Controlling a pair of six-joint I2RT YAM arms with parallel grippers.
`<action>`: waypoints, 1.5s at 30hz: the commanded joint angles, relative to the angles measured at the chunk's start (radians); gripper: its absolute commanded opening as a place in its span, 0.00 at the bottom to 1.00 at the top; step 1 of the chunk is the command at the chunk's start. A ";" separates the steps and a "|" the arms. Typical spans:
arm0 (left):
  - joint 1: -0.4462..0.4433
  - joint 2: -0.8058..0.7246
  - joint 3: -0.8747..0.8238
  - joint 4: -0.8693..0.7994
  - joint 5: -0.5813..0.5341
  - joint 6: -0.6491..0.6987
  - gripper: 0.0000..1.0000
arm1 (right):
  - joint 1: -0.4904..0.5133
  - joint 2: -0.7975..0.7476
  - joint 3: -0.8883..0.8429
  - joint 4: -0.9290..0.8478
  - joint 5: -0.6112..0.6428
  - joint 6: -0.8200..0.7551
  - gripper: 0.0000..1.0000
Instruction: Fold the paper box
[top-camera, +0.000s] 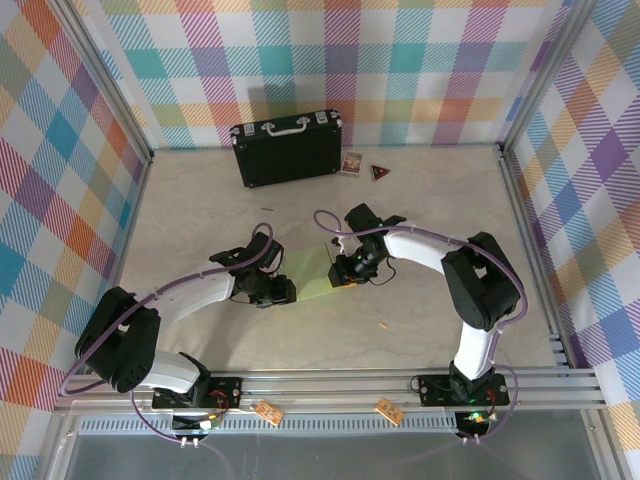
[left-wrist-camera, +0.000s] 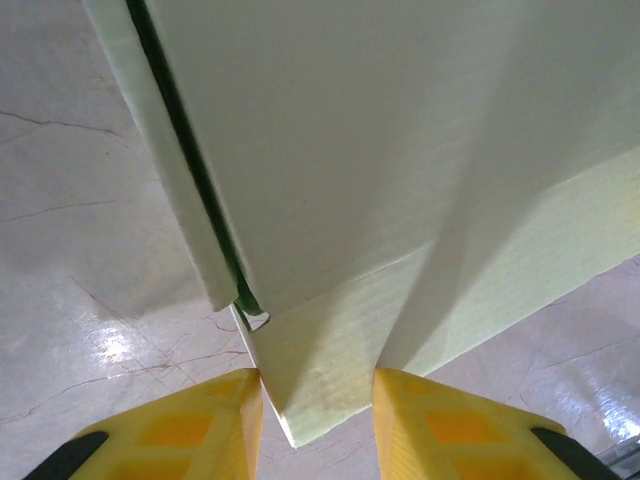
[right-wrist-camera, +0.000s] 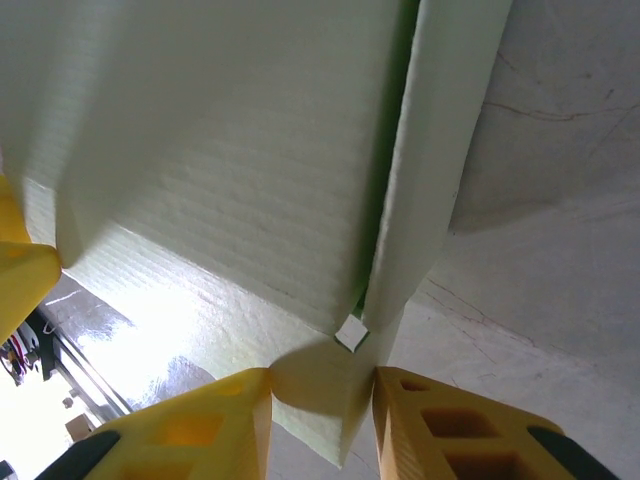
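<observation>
The paper box (top-camera: 308, 268) is a pale green creased card lying mid-table between my two arms. My left gripper (top-camera: 276, 291) is at its left end and my right gripper (top-camera: 350, 268) at its right end. In the left wrist view a corner flap of the paper box (left-wrist-camera: 380, 150) sits between the yellow fingers (left-wrist-camera: 215, 420), and the left gripper (left-wrist-camera: 318, 380) is part open around it. A side flap stands folded up along a dark green crease. In the right wrist view the right gripper (right-wrist-camera: 322, 378) is part open around the other end flap of the paper box (right-wrist-camera: 220, 150).
A black case (top-camera: 288, 148) with a metal handle stands at the back of the table. Two small cards (top-camera: 351, 163) lie to its right. A metal rail (top-camera: 350, 385) runs along the near edge. Checked walls enclose the table on three sides.
</observation>
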 joint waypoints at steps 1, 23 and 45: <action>0.015 0.006 0.011 -0.018 0.015 0.019 0.34 | 0.010 0.030 0.023 0.003 -0.035 0.003 0.32; 0.099 -0.047 0.063 -0.122 0.025 0.075 0.40 | 0.009 0.054 0.028 0.030 -0.016 -0.020 0.27; 0.147 0.581 0.765 -0.418 -0.217 0.407 0.52 | 0.010 0.059 0.044 0.018 -0.017 -0.028 0.27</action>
